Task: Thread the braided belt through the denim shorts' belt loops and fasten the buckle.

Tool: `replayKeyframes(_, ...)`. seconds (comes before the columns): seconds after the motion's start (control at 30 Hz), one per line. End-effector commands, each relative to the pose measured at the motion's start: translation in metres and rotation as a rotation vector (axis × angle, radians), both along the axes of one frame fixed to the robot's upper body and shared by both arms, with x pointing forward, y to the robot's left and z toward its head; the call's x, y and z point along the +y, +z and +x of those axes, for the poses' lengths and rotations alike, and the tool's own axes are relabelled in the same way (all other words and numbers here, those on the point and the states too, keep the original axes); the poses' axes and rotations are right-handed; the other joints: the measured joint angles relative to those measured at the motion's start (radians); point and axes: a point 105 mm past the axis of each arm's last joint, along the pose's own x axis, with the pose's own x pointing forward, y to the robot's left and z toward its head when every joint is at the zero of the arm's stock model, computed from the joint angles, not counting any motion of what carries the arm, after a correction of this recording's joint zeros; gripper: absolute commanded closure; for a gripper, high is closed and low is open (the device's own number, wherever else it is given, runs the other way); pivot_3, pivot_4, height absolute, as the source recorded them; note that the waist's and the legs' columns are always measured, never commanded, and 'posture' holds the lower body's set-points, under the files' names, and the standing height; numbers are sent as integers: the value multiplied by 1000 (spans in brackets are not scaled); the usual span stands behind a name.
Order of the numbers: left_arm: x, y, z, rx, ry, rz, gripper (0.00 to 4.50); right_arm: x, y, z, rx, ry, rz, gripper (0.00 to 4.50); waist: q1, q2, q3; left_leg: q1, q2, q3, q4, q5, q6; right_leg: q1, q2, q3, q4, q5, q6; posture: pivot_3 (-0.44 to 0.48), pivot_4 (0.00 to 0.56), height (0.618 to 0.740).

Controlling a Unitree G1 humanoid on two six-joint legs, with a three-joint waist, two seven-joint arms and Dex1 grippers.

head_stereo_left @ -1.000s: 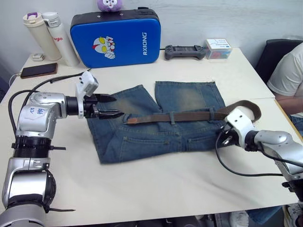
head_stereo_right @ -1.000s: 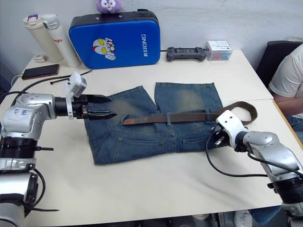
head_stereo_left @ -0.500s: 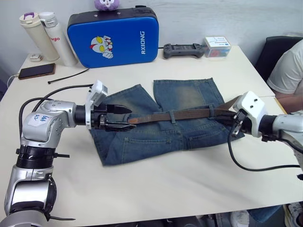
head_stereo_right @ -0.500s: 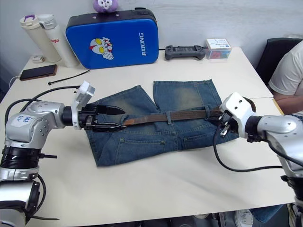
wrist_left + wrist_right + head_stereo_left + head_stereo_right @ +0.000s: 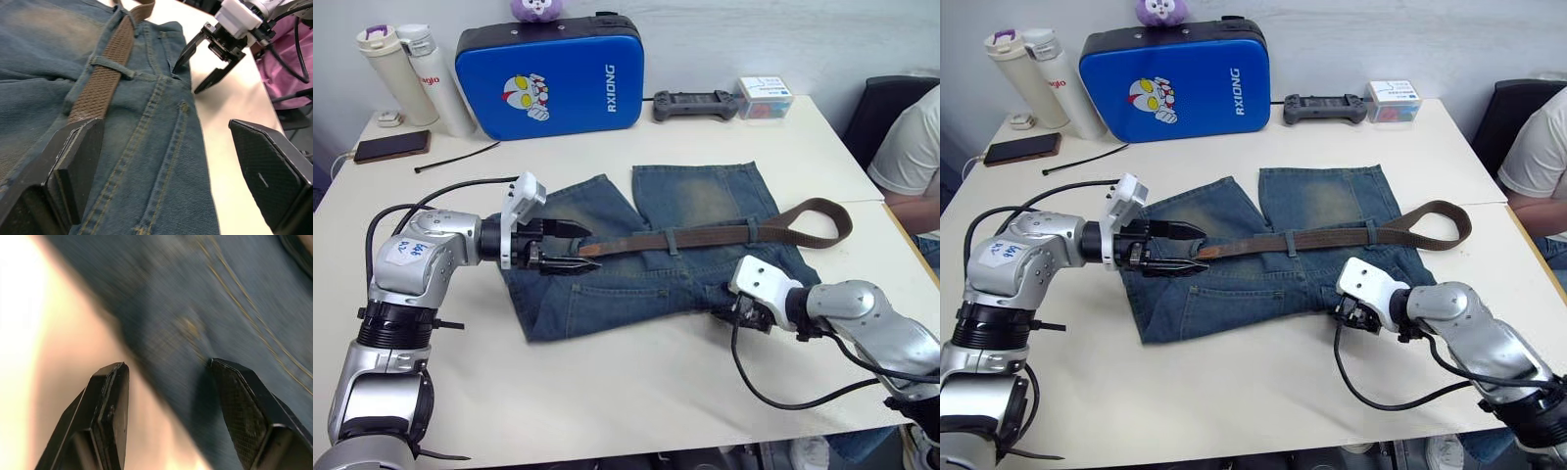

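Both hands gape empty: left hand (image 5: 588, 247) is just at the braided belt (image 5: 705, 236) tip (buckle unseen).

An office or lab room set up for robot trials: a plain pale wall behind a large white table (image 5: 636, 372). Along the far edge sit 2 insulated bottles (image 5: 406, 69) at upper left, a phone (image 5: 391, 147) on a cable, a blue padded case (image 5: 548, 78) with a cartoon figure, a black handheld controller (image 5: 695, 105) and a small box (image 5: 764, 98). At the right edge a person (image 5: 906, 157) sits in a dark office chair (image 5: 876, 108)
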Motion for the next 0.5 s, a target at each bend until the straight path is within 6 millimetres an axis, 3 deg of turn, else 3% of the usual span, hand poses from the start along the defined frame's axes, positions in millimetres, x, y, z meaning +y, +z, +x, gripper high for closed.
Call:
replayKeyframes(0.03, 3, 1, 0, -25, 6, 12, 0, -11, 18, 10, -123, 43, -78, 3234, 0, 0, 0, 0, 0, 0, 0, 0, 0, 0, 0, 0, 0, 0, 0, 0, 150, 738)
replayKeyframes(0.07, 3, 1, 0, -27, 9, 10, 0, -13, 21, 10, -140, 60, -98, 3354, 0, 0, 0, 0, 0, 0, 0, 0, 0, 0, 0, 0, 0, 0, 0, 0, 150, 738)
replayKeyframes(0.1, 3, 1, 1, -28, 10, 9, 0, -17, 24, 11, -155, 78, -122, 4031, 0, 0, 0, 0, 0, 0, 0, 0, 0, 0, 0, 0, 0, 0, 0, 0, 150, 738)
replayKeyframes(0.17, 2, 0, 2, -31, 10, 5, 0, -24, 28, 10, -169, 119, -159, 4479, 0, 0, 0, 0, 0, 0, 0, 0, 0, 0, 0, 0, 0, 0, 0, 0, 150, 738)
replayKeyframes(0.3, 0, 0, 3, -33, 6, 4, 0, -35, 32, 2, -181, 230, -242, 4479, 3, 0, 0, 0, 0, 0, 1, 0, 0, 0, 0, 0, 0, 0, 0, 0, 150, 738)
replayKeyframes(0.5, 0, -1, 5, -35, 3, 10, 0, -90, 33, 7, -211, 283, -455, 4479, 7, 0, 0, 0, 0, 0, 0, 0, 0, 0, 0, 0, 0, 0, 0, 0, 150, 738)
